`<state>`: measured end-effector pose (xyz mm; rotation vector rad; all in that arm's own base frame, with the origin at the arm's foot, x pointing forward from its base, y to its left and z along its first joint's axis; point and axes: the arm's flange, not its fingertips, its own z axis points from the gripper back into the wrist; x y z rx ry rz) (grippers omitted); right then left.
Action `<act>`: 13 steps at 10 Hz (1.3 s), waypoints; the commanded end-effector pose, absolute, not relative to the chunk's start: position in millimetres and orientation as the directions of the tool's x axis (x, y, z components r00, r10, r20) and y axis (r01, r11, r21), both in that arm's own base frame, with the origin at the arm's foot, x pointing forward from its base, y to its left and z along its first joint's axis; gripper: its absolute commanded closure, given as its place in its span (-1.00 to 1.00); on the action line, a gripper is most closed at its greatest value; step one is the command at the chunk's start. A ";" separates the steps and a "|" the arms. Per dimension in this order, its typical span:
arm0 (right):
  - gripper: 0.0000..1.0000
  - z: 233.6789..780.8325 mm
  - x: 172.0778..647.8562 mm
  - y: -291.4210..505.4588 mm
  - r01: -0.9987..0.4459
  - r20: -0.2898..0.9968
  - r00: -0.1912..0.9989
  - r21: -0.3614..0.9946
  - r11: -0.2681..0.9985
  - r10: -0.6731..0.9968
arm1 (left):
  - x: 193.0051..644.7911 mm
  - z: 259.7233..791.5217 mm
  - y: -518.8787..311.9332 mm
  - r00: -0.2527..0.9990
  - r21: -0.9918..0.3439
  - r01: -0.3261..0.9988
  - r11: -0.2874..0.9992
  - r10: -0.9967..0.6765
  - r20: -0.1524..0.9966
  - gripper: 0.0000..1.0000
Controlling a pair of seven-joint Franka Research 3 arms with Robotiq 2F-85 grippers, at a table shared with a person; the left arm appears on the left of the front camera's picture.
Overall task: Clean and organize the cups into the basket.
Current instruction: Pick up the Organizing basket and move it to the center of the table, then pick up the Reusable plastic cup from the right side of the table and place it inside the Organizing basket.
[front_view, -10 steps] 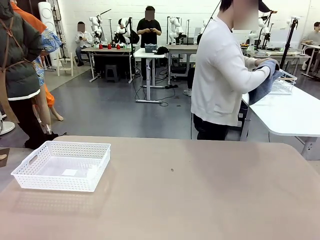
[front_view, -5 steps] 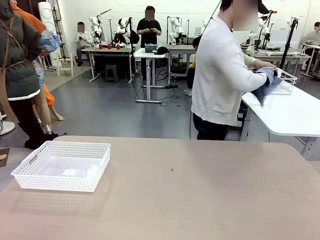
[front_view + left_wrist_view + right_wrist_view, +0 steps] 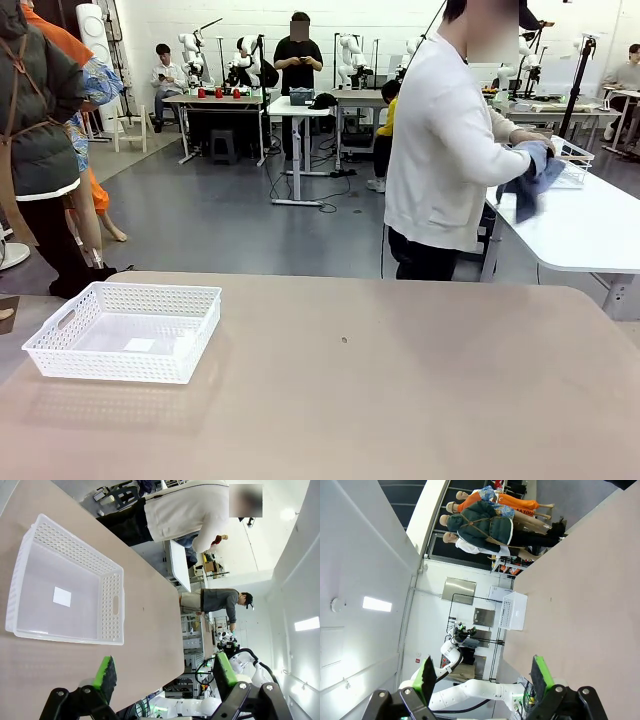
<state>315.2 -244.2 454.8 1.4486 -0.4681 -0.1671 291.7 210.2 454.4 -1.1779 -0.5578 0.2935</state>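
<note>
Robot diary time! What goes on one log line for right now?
left end effector: open, holding nothing | right end effector: open, holding nothing | basket: on table, robot's left | person: turned away, holding blue cloth

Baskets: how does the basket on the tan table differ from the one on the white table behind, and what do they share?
The near basket stands on the tan table; the far basket stands on the white table. Nobody touches the near basket; a person holds a blue cloth beside the far basket. The near basket holds only a white square; the far basket's contents are unclear. Both are pale, perforated and rectangular.
</note>
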 end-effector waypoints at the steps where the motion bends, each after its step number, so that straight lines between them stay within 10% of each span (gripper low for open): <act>1: -1.00 452.9 315.3 -245.4 -0.158 0.201 0.900 0.978 0.139 -0.388 | 293.3 456.4 209.4 0.828 -0.928 0.083 0.364 0.493 0.267 -1.00; 13: -1.00 452.9 315.3 -245.4 -0.158 0.201 0.900 0.978 0.139 -0.388 | 293.3 456.4 209.4 0.828 -0.928 0.083 0.364 0.493 0.267 -1.00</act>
